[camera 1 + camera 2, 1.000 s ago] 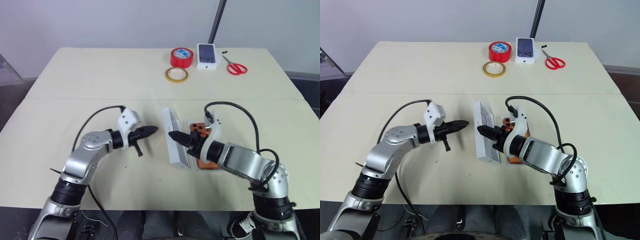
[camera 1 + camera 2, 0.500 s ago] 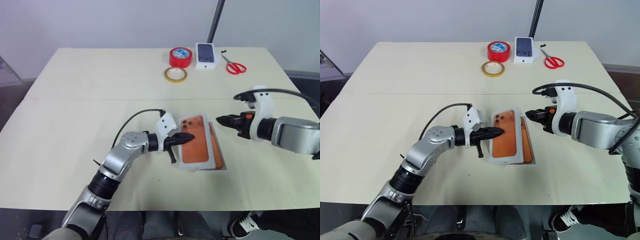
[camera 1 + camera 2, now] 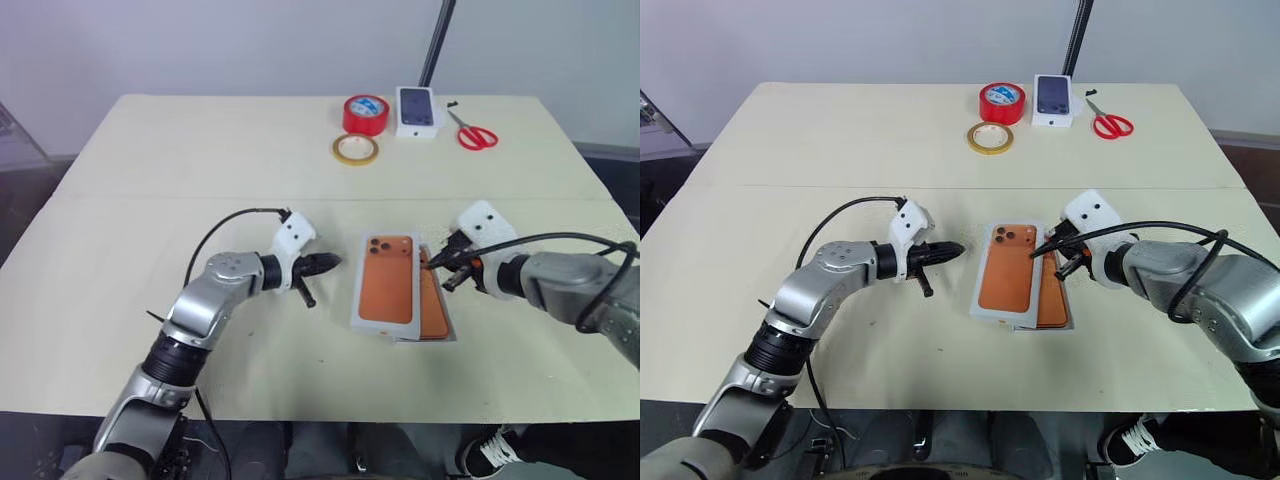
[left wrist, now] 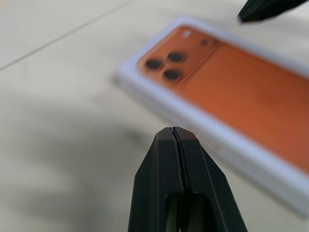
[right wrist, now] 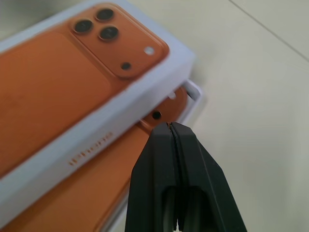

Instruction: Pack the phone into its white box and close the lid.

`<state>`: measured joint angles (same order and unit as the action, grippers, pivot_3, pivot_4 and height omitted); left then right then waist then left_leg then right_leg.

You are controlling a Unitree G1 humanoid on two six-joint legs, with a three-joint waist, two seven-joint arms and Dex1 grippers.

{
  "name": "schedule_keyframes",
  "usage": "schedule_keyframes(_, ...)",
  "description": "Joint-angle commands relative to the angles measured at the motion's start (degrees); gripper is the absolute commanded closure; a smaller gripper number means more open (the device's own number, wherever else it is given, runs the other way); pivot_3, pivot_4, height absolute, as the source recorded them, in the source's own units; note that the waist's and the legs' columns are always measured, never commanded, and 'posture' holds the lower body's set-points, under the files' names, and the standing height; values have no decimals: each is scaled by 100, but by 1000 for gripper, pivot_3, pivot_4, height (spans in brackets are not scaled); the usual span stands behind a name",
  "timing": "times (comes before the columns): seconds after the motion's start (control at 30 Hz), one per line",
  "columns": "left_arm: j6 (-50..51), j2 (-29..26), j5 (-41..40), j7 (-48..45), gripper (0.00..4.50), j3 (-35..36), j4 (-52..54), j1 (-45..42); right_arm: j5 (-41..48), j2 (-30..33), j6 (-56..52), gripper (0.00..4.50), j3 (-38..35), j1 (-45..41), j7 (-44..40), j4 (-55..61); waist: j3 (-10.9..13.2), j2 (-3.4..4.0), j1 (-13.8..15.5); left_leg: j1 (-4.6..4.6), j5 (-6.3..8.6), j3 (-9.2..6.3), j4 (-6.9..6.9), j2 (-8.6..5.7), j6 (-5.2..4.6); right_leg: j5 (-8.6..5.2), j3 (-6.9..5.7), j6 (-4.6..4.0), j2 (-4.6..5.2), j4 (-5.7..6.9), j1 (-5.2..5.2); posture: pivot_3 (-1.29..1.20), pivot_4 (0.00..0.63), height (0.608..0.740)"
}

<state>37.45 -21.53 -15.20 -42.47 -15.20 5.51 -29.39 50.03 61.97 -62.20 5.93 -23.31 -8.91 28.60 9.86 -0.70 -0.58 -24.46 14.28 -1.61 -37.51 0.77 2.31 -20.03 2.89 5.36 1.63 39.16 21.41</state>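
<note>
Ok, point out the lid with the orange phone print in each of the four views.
Left eye view: the lid lies just right of centre, between the two grippers.
Right eye view: the lid lies near centre, askew.
Left wrist view: the lid lies just beyond the shut fingertips.
Right wrist view: the lid lies askew over the phone.
Shared landmark: the right gripper, its black tip beside the lid's printed lens corner.

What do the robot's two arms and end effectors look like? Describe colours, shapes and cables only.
Both arms are built from rounded silver-grey metal segments joined by black collars. Each wrist carries a white, blocky camera housing, and a thin black cable loops from it back along the forearm. The left end effector and the right end effector each have two slim, tapering black fingers.
</note>
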Motion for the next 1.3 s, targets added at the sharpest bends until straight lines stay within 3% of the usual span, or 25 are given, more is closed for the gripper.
schedule_keyframes(0.03, 83, 44, 159, -71, 4500, -360, 76, -98, -401, -78, 18, 4474, 16, -38, -262, 246, 0, 0, 7, 0, 0, 0, 0, -1, 0, 0, 0, 0, 0, 0, 0, 0, 150, 717)
schedule_keyframes(0.43, 31, 530, 193, -343, 4500, -829, 44, -361, -1203, -434, -183, 4474, 180, 156, -897, 560, 0, 0, -6, 0, 0, -1, -2, -3, 0, 0, 0, 0, 2, 1, -1, 0, 150, 717)
schedule_keyframes(0.97, 98, 809, 191, -642, 4500, -1093, 279, -496, -1414, -396, -754, 4474, -533, 826, -1286, 1064, 0, 0, 2, 0, 0, -3, -8, -4, 0, 0, -1, 0, -2, 3, -4, 0, 150, 717)
schedule_keyframes(1.3, 9, 955, 280, -628, 4500, -1136, 85, -548, -1722, -492, -764, 4474, -613, 1002, -1374, 998, 0, 0, -3, 0, 0, -2, -10, -5, 0, 0, -1, 1, -3, 3, -5, 0, 150, 717)
